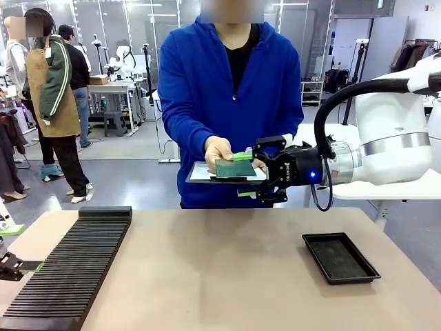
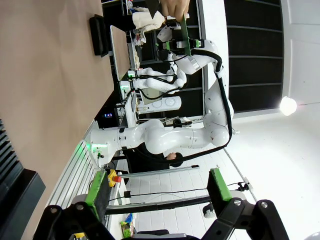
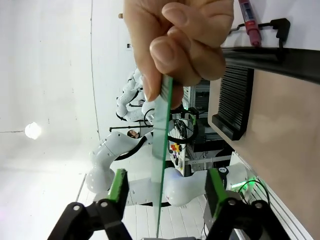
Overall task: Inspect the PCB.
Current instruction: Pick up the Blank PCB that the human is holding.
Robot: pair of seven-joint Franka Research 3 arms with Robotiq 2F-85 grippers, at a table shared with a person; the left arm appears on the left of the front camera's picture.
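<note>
The person across the table holds the PCB point(image 1: 236, 167), a thin green board, flat in one hand point(image 1: 219, 148) above a dark clipboard point(image 1: 201, 172) with white paper. My right gripper point(image 1: 244, 175) reaches across to it, one green pad above and one below the board's near end. In the right wrist view the PCB point(image 3: 162, 150) shows edge-on, pinched by the person's fingers point(image 3: 180, 40); it runs down between my right gripper's point(image 3: 166, 185) pads with a gap on each side. My left gripper point(image 2: 158, 190) stands open with nothing in it, low at the table's left edge point(image 1: 14, 265).
A long black slotted rack point(image 1: 76, 265) lies on the table's left side. A shallow black tray point(image 1: 340, 257) sits at the right. Tan tabletop point(image 1: 207, 269) stretches between them. Other people stand far back at the left.
</note>
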